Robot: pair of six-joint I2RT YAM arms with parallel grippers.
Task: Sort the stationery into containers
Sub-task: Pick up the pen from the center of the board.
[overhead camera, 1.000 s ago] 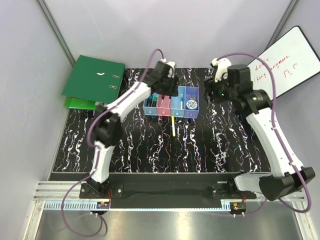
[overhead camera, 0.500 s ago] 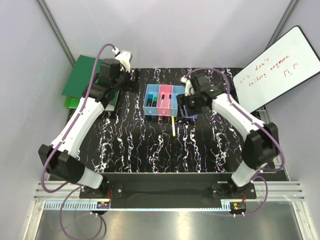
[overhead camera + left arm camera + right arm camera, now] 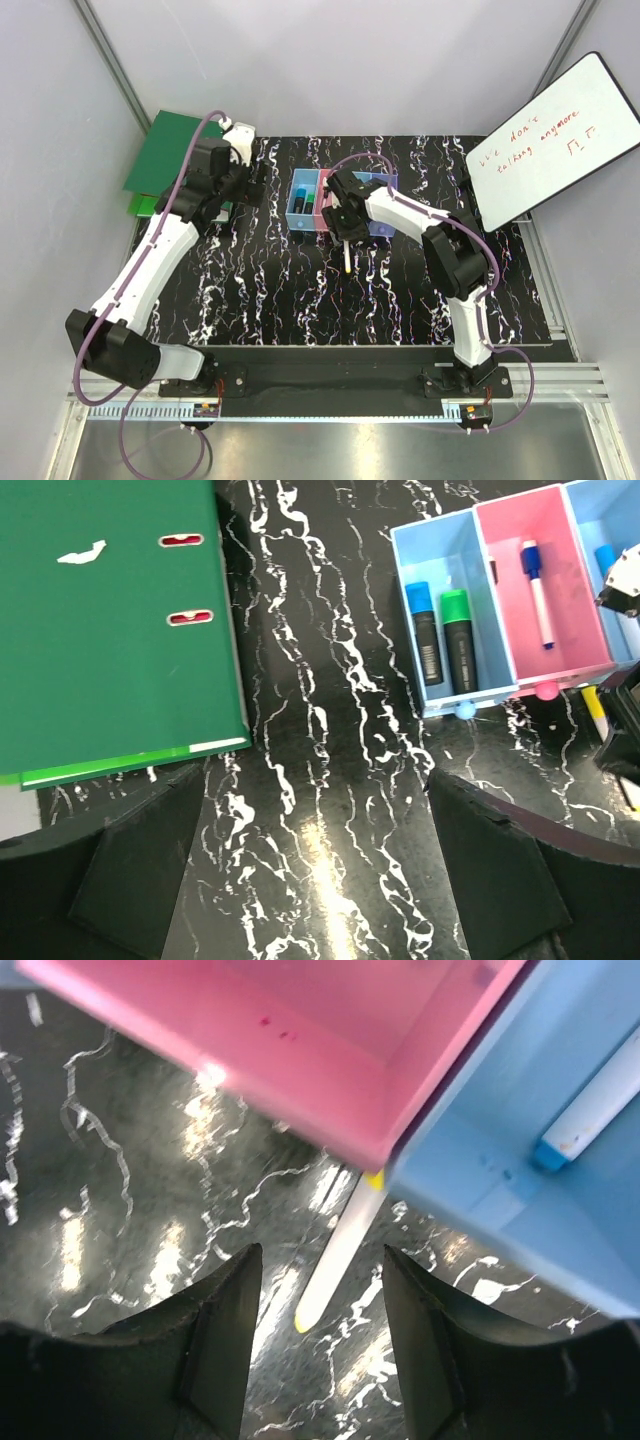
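- Stick (image 3: 335, 1260) — white, yellow at both tips — lay on the black marbled mat (image 3: 330, 780), with one end at the front of the containers (image 3: 470, 692), where the pink bin (image 3: 300, 1080) met a light blue bin (image 3: 500, 1190).
- Right gripper (image 3: 320, 1345) hovered over it, fingers partly spread, gripping nothing.
- Left gripper (image 3: 315, 880) was spread wide and empty, over the mat between the green binder (image 3: 100, 630) and the containers.
- Two markers (image 3: 458, 635) lay in the end bin — and a pen (image 3: 537, 595) in the pink one.
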